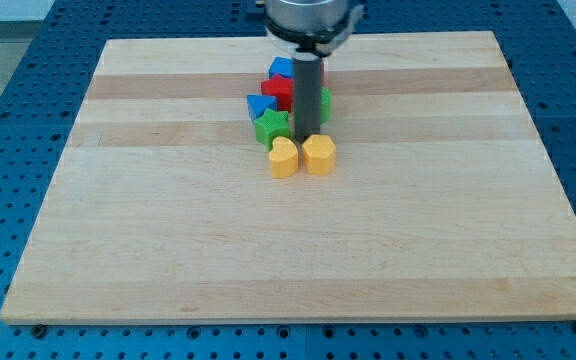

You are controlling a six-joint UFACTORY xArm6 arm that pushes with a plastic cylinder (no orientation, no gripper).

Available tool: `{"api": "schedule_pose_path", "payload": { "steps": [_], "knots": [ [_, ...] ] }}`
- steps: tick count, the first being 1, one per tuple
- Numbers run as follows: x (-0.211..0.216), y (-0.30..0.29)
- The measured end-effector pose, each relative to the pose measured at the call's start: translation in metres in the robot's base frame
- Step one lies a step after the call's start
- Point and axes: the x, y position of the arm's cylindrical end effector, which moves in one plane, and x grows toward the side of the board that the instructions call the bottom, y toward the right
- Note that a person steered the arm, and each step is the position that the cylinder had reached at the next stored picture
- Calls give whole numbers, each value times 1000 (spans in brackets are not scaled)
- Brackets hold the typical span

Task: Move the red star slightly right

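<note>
The red star lies in a tight cluster of blocks near the top middle of the wooden board, partly hidden by the rod. My tip comes down at the cluster's lower right, just right of the green star and just above the yellow hexagon-like block. The red star is up and to the left of my tip. A blue block sits above the red star, and a blue triangle is at its left.
A yellow heart lies beside the yellow block at the cluster's bottom. A green block peeks out right of the rod. The board sits on a blue perforated table.
</note>
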Motion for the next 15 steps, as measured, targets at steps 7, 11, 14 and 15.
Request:
{"api": "schedule_pose_path", "payload": {
  "steps": [7,11,14,15],
  "knots": [
    [-75,-115],
    [-87,47],
    [-62,12],
    [-51,56]
  ]
}}
